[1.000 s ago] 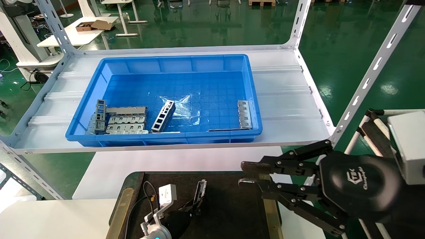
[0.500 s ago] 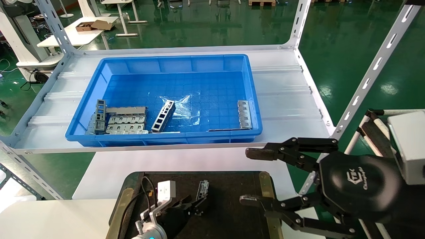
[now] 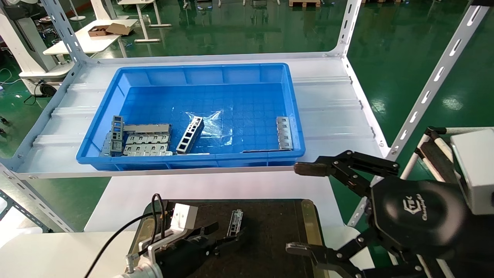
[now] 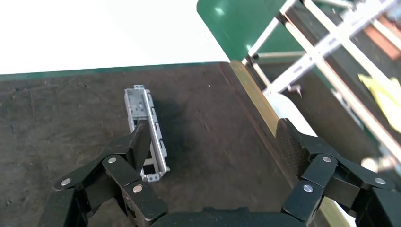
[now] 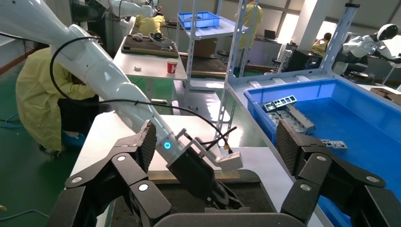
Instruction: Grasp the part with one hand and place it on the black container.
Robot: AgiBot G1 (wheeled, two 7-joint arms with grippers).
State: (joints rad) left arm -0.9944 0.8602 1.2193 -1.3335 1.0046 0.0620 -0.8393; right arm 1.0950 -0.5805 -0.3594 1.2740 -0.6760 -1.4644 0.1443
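Note:
The part [image 3: 235, 221], a narrow silver-grey channel, lies flat on the black container [image 3: 270, 231], near its middle. My left gripper [image 3: 226, 231] is open just behind the part's near end and holds nothing. In the left wrist view the part [image 4: 142, 109] lies on the dark felt [image 4: 208, 123], and one finger [image 4: 138, 139] covers part of its left side; the left gripper [image 4: 213, 137] is wide open. My right gripper [image 3: 301, 208] is wide open and empty above the container's right brass strip. It [image 5: 215, 142] looks across at the left arm.
A deep blue bin [image 3: 200, 73] stands on the white shelf behind, holding a ladder-like bar [image 3: 190, 134] and flat slotted plates [image 3: 146, 143] [image 3: 284, 132]. Slotted shelf posts [image 3: 432, 83] rise on the right. A white table [image 3: 216, 187] lies under the container.
My left gripper has let go of the part, which now lies flat on the felt, and has risen up off it. My right gripper has opened wide.

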